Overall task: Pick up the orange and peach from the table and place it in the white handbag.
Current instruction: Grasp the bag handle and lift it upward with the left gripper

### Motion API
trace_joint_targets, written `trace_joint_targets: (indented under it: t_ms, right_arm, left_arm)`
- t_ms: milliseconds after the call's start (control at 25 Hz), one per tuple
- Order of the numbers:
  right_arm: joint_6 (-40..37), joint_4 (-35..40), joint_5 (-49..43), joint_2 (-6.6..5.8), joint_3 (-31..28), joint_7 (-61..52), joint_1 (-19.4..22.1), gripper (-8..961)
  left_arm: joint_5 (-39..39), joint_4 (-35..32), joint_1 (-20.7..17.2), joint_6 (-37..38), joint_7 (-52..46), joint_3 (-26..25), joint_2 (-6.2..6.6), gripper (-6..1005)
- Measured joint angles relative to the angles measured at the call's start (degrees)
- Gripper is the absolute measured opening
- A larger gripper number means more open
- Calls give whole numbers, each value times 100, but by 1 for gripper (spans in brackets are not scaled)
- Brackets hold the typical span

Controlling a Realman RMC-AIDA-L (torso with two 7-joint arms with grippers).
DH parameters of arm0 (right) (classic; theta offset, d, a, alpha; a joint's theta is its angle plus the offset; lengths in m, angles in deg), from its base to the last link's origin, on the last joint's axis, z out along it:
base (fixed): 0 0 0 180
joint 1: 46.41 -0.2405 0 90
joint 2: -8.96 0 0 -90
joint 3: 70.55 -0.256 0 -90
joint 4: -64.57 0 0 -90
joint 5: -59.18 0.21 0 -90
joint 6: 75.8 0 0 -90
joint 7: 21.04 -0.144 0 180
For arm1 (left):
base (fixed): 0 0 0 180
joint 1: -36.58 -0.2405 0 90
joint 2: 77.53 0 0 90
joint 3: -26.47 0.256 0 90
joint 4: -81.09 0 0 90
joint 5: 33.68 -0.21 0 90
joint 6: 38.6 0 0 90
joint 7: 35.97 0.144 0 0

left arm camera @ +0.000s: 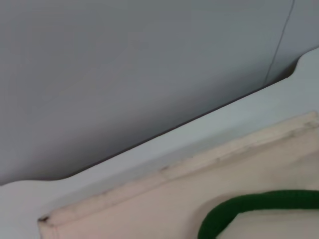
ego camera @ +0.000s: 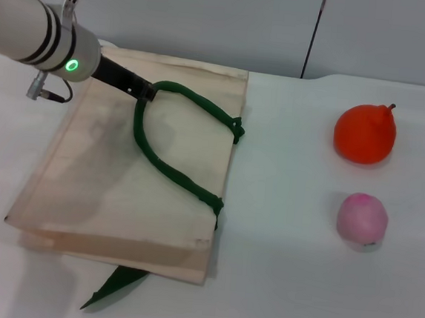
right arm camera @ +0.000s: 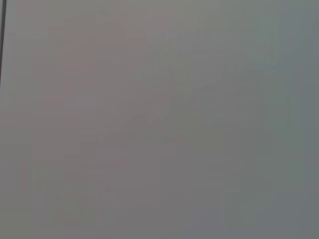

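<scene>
The orange (ego camera: 364,134) and the peach (ego camera: 362,218) are lying on the table (ego camera: 290,210), well apart from the white handbag (ego camera: 106,187). The bag's green handle (ego camera: 168,171) is being reached for by the part-open left gripper (ego camera: 145,91) above the flat bag. The right gripper is not being shown.

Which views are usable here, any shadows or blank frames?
Head view: even light, soft shadows under the orange, the peach and the left gripper at the white handbag's green handle. Left wrist view: close and soft, showing only the bag's edge, a bit of handle, the table and the wall. Right wrist view: featureless grey, nothing to identify.
</scene>
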Motion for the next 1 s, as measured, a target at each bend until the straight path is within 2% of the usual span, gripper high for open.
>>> trace_joint_targets:
  t_ms: [400, 1000]
  right_arm:
    - [0, 64, 0, 0, 22, 0, 10, 849]
    - [0, 204, 0, 0, 64, 0, 19, 849]
  left_arm:
    - [-36, 602, 134, 302, 26, 0, 1, 381]
    - [-50, 1002, 305, 551, 27, -35, 38, 382]
